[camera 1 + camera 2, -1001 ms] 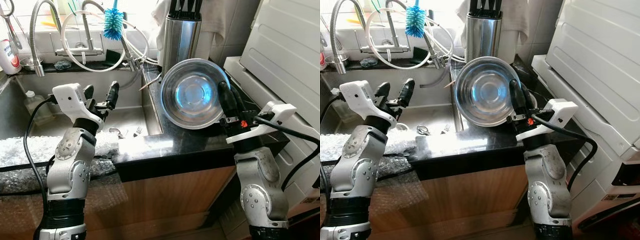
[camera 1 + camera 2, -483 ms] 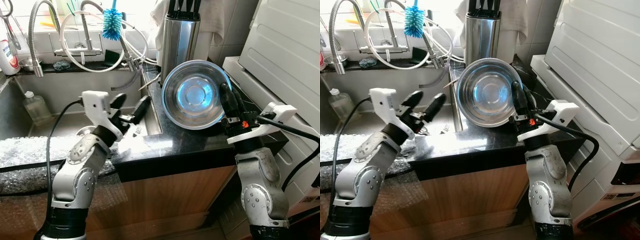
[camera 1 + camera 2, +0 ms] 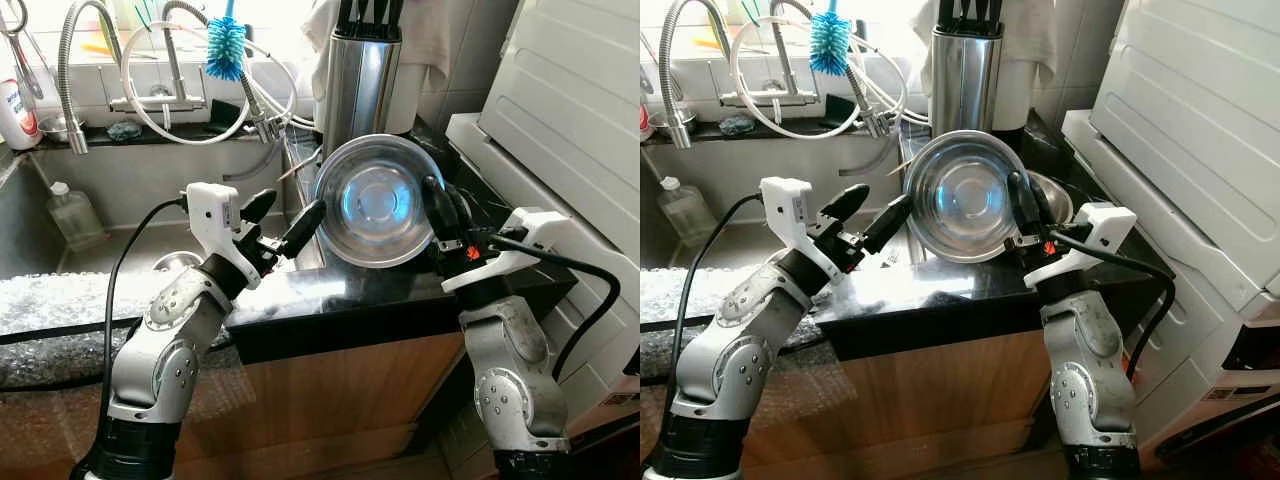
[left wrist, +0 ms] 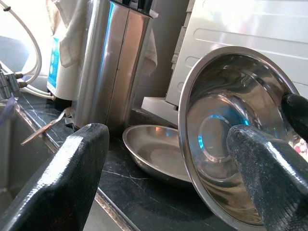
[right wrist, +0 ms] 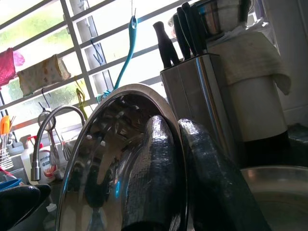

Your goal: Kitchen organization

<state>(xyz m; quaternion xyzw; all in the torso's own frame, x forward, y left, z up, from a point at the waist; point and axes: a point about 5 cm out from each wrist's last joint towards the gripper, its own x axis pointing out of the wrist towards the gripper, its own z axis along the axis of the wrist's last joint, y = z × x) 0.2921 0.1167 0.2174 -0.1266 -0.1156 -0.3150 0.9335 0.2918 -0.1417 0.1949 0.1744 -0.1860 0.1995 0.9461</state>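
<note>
Head views: the right gripper (image 3: 447, 222) pinches the rim of the steel bowl (image 3: 375, 200), held on edge above the counter (image 3: 330, 300); the left gripper (image 3: 283, 218), spread open, has swung in from the sink and nearly reaches its rim, probably for a handover. Left wrist view: a second bowl (image 4: 156, 156) lies behind. Right wrist view: fingers (image 5: 149, 168) straddle the rim.

Glossy polished steel bowl (image 3: 375, 202); glossy black stone counter (image 3: 340, 290).
</note>
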